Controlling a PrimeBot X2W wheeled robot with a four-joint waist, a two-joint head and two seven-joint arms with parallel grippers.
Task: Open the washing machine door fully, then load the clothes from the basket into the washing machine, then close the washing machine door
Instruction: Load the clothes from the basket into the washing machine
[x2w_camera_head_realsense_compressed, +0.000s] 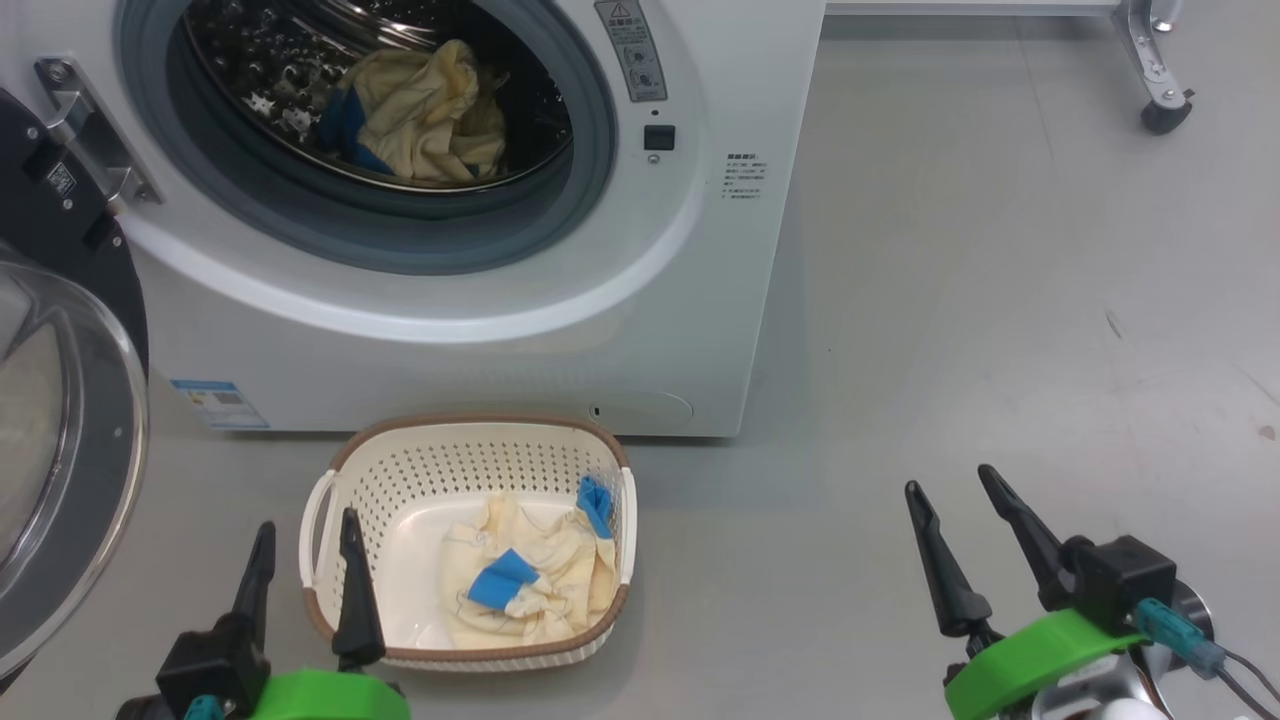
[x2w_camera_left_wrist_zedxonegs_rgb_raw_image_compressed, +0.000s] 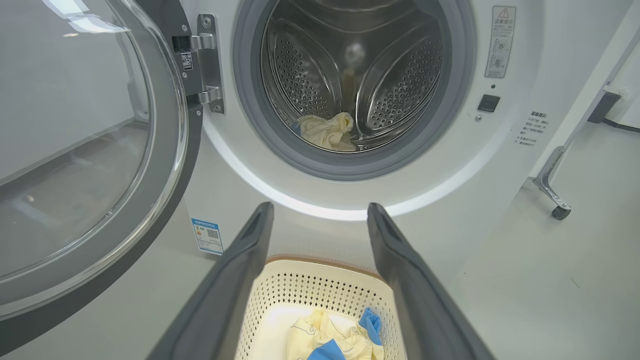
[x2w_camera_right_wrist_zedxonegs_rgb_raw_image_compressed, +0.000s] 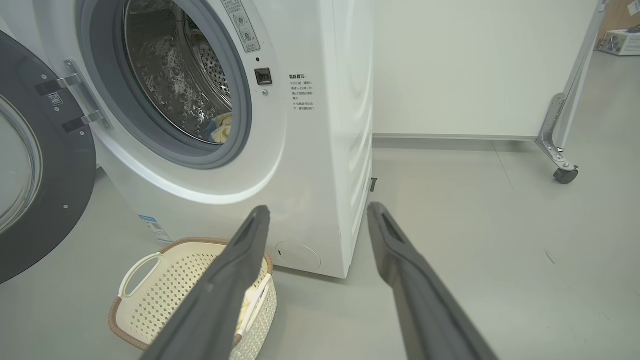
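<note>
The washing machine (x2w_camera_head_realsense_compressed: 470, 360) stands with its door (x2w_camera_head_realsense_compressed: 60, 450) swung wide open to the left. One pale-yellow garment with a blue patch (x2w_camera_head_realsense_compressed: 425, 115) lies in the steel drum. The cream basket (x2w_camera_head_realsense_compressed: 400, 470) sits on the floor in front of the machine and holds more pale-yellow clothes (x2w_camera_head_realsense_compressed: 530, 585) with blue patches. My left gripper (x2w_camera_head_realsense_compressed: 308, 535) hangs open over the basket's left handle, nothing between its fingers. My right gripper (x2w_camera_head_realsense_compressed: 955, 480) is open over bare floor well to the basket's right. The left wrist view looks down into the basket (x2w_camera_left_wrist_zedxonegs_rgb_raw_image_compressed: 300, 290) and drum.
A metal frame leg on a black caster (x2w_camera_head_realsense_compressed: 1165, 115) stands at the far right, behind the machine's right side. Grey floor (x2w_camera_head_realsense_compressed: 1000, 300) stretches to the right of the machine. The open door takes up the space at the left.
</note>
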